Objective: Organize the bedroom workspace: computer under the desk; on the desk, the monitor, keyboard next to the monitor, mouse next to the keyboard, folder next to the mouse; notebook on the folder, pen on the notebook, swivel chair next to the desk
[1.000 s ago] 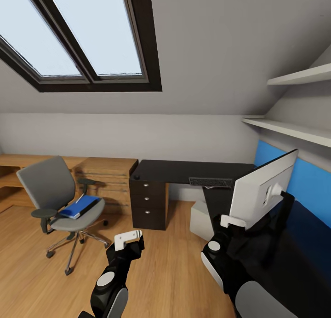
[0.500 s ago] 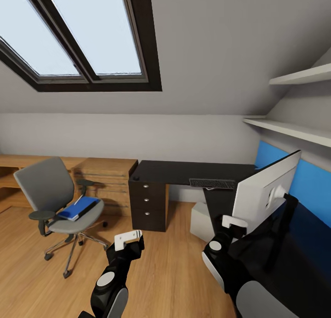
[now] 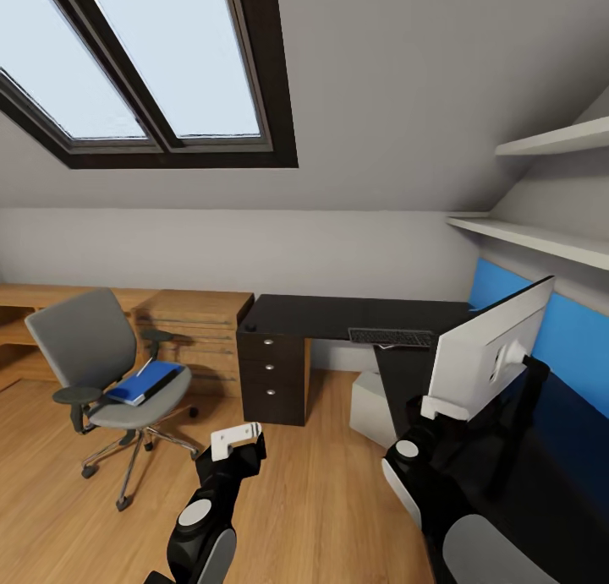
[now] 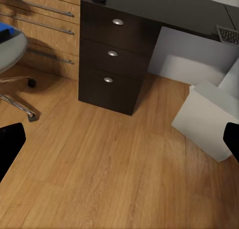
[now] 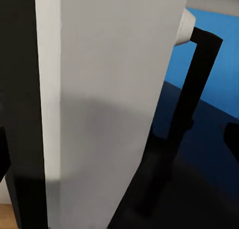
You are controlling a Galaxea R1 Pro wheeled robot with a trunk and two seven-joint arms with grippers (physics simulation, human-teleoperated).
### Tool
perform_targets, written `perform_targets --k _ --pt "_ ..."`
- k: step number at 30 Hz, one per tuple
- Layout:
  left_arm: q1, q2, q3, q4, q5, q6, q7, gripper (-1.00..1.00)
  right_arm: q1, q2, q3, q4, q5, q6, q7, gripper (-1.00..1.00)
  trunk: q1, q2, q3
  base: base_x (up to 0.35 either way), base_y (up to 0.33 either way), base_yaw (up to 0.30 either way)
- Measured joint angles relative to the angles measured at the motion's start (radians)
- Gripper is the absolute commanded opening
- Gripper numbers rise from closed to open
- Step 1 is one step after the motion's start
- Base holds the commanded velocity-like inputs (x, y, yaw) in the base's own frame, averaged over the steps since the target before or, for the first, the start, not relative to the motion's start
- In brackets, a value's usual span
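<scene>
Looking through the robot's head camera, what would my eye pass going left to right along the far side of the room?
Swivel chair with the blue folder on its seat → light wood cabinet → the desk's dark three-drawer pedestal → keyboard → monitor.

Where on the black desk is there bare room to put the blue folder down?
The long black desk is bare between the black mouse above the dark three-drawer pedestal and the slim black keyboard. It is crowded by the wide white-backed monitor, where the right end effector is.
</scene>
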Motion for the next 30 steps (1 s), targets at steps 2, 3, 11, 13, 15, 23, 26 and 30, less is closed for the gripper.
perform_targets --k 2,3,11,13,15,23,26,30 --pt "0.0 0.0 0.0 0.002 0.0 0.0 0.0 1.0 0.0 -0.002 0.0 0.0 0.0 0.0 0.001 1.0 0.0 0.0 0.0 0.0 0.0 0.0" --pt "0.0 -0.001 0.0 0.003 0.0 0.0 0.0 1.0 0.0 -0.002 0.0 0.0 0.0 0.001 0.001 1.0 0.0 0.0 0.0 0.0 0.0 0.0" --pt "0.0 -0.001 0.0 0.004 0.0 0.0 0.0 1.0 0.0 -0.003 -0.001 0.0 0.0 0.0 0.001 1.0 0.0 0.0 0.0 -0.108 -0.141 0.0" --pt "0.0 -0.001 0.0 0.004 0.0 0.0 -0.001 1.0 0.0 -0.003 -0.001 0.0 0.0 0.0 0.001 1.0 0.0 0.0 0.0 -0.164 -0.198 0.0" --pt "0.0 -0.001 0.0 0.004 0.0 0.0 -0.001 1.0 0.0 -0.003 -0.001 0.0 0.0 0.0 0.001 1.0 0.0 0.0 0.0 -0.148 -0.161 0.0" --pt "0.0 -0.001 0.0 0.004 0.0 0.0 -0.002 1.0 0.0 -0.003 -0.001 0.001 0.0 0.0 0.002 1.0 0.0 0.0 0.0 -0.191 -0.191 0.0" --pt "0.0 -0.001 0.0 0.004 0.0 0.0 -0.002 1.0 0.0 -0.003 0.0 0.001 0.0 0.0 0.002 1.0 0.0 0.0 0.0 -0.232 -0.22 0.0" --pt "0.0 -0.001 0.0 0.004 0.001 0.0 -0.002 1.0 0.0 -0.003 -0.001 0.001 0.0 0.0 0.002 1.0 0.0 0.0 0.0 -0.234 -0.208 0.0"
